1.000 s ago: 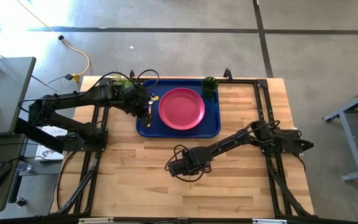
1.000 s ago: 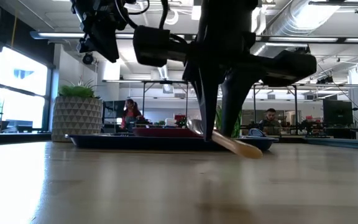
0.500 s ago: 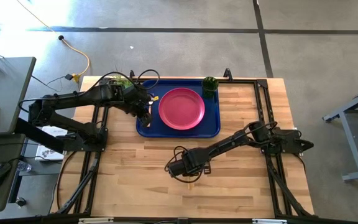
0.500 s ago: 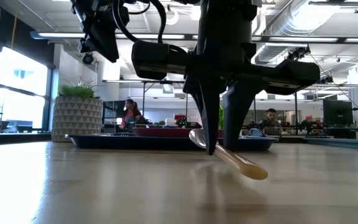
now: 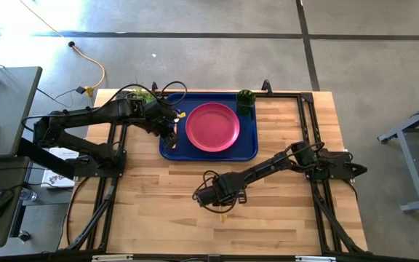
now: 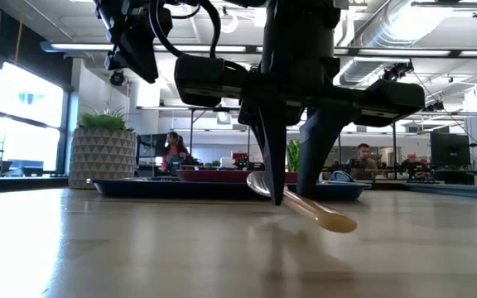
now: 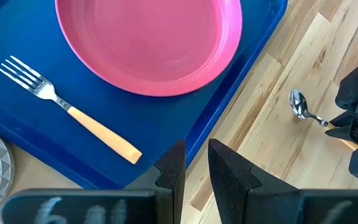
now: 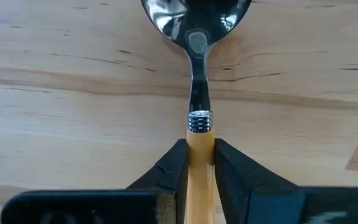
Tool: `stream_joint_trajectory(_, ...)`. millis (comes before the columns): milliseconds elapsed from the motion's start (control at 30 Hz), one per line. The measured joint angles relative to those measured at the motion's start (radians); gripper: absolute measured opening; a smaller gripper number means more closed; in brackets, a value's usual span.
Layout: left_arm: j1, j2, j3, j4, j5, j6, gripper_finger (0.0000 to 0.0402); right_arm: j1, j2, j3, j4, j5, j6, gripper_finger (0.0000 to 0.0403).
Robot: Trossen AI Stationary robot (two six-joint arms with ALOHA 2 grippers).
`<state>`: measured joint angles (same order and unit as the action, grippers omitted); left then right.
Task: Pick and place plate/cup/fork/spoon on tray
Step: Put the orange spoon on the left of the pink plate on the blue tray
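Observation:
The dark blue tray [image 5: 249, 140] lies at the table's far middle. On it rest the pink plate [image 5: 212, 126], the olive-green cup [image 5: 246, 97] in its far right corner, and the fork [image 7: 67, 109], flat to the plate's left. My left gripper [image 7: 196, 155] hovers over the tray's near left corner, open by a narrow gap and empty. My right gripper [image 5: 215, 198] [image 6: 292, 194] stands on the bare wood near of the tray, shut on the spoon [image 6: 301, 203], whose silver bowl [image 8: 194, 12] points toward the tray. My right gripper pinches the spoon's orange handle [image 8: 199, 138] between its two fingers, just behind the metal collar at the bowl end. The fingers point down and grip the handle's two sides. The bowl end [image 6: 259, 184] is raised. I cannot tell whether the handle's free end [image 6: 338, 221] touches the table.
A leafy plant in a pale patterned pot [image 5: 140, 94] [image 6: 102, 153] stands at the tray's far left, by my left arm. Bare wood spreads around my right gripper and along the table's near side. People sit in the room behind the table.
The spoon in my right gripper has swung: its handle's free end has come toward the table's near edge and now shows beyond the gripper in the high view. The bowl end has stayed near the fingers.

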<state>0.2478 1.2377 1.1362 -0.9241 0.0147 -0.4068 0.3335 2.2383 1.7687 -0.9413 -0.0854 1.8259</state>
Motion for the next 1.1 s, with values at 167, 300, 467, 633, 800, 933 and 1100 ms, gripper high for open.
stream_joint_trajectory(167,0.000,0.000,0.000,0.000,0.000,0.008,0.0058,-0.001,0.000,0.000,0.004,-0.002,-0.001,0.0060)
stream_joint_trajectory(300,0.000,0.000,0.000,0.000,0.000,0.018,0.0058,-0.002,0.000,0.000,0.014,-0.019,-0.002,0.0060)
stream_joint_trajectory(467,0.000,0.000,0.000,-0.001,0.000,0.018,0.0058,-0.002,0.032,-0.001,0.049,-0.045,0.010,0.0061)
stream_joint_trajectory(633,0.000,0.000,0.000,-0.005,0.000,0.043,0.0058,-0.002,0.035,0.000,0.077,-0.048,0.026,0.0061)
stream_joint_trajectory(800,0.000,0.000,0.000,-0.006,0.000,0.045,0.0058,-0.002,0.036,0.000,0.081,-0.048,0.033,0.0062)
stream_joint_trajectory(933,0.000,0.000,0.000,-0.007,0.000,0.060,0.0058,-0.002,0.037,0.000,0.085,-0.046,0.027,0.0072)
stream_joint_trajectory(1100,0.000,0.000,0.000,-0.007,0.000,0.060,0.0058,-0.002,0.036,0.000,0.094,-0.043,0.019,0.0106)
